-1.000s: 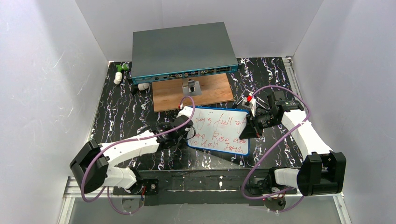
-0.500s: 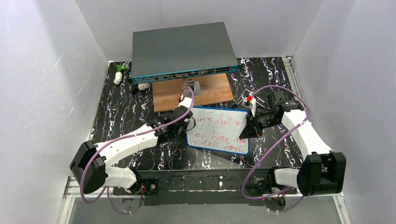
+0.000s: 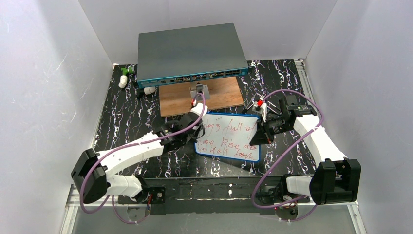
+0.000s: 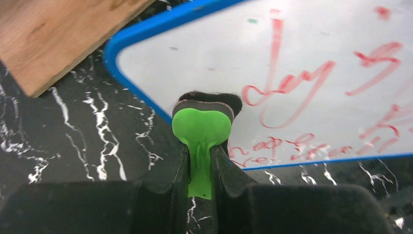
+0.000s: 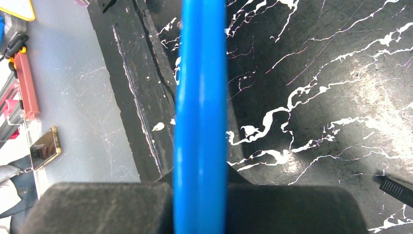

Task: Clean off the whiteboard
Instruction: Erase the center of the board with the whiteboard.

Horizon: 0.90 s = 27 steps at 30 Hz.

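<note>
The whiteboard, blue-framed and covered with red handwriting, is held up over the black marbled table just in front of the wooden board. My left gripper is shut on a green eraser. Its black felt rests on the whiteboard at the left edge, just below the far-left corner, beside the word "day's". My right gripper is shut on the board's right edge. In the right wrist view the blue frame runs straight up between the jaws of that gripper.
A large grey-teal network switch stands at the back, with the brown wooden board in front of it carrying a small metal part. Small white and green pieces lie at the back left. White walls enclose the table.
My left arm has carried the eraser away from me along the whiteboard's left edge, up toward its far-left corner. The right arm and the board have not moved.
</note>
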Each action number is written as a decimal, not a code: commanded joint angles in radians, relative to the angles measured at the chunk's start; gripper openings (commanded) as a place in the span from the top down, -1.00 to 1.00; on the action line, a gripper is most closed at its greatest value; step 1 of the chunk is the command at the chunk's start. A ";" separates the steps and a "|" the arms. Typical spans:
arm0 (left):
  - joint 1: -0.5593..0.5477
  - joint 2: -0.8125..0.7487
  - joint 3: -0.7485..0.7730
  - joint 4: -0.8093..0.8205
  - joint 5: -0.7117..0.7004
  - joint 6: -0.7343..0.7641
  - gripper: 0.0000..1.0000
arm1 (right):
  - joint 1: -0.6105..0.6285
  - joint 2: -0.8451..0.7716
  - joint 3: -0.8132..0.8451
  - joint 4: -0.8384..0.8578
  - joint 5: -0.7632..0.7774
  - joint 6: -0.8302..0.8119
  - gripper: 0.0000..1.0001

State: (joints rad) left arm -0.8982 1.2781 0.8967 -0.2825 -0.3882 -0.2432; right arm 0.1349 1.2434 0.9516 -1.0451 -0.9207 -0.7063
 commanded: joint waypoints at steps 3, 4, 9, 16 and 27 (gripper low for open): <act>-0.082 -0.120 -0.075 0.085 0.013 0.026 1.00 | 0.019 -0.001 0.020 -0.042 -0.041 -0.056 0.97; -0.083 -0.143 -0.088 0.098 0.009 0.029 1.00 | 0.019 -0.002 0.020 -0.043 -0.041 -0.057 0.97; -0.080 -0.268 -0.197 0.250 -0.002 0.034 1.00 | 0.019 -0.006 0.018 -0.042 -0.044 -0.059 0.97; -0.076 -0.267 -0.229 0.322 0.057 0.026 1.00 | 0.019 -0.007 0.018 -0.043 -0.046 -0.062 0.97; -0.076 -0.200 -0.265 0.431 0.177 0.042 1.00 | 0.019 -0.010 0.018 -0.045 -0.046 -0.064 0.97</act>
State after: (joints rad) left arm -0.9771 1.0603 0.6518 0.0868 -0.2630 -0.2077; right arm 0.1467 1.2446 0.9516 -1.0740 -0.9218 -0.7418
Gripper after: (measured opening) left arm 0.127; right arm 0.097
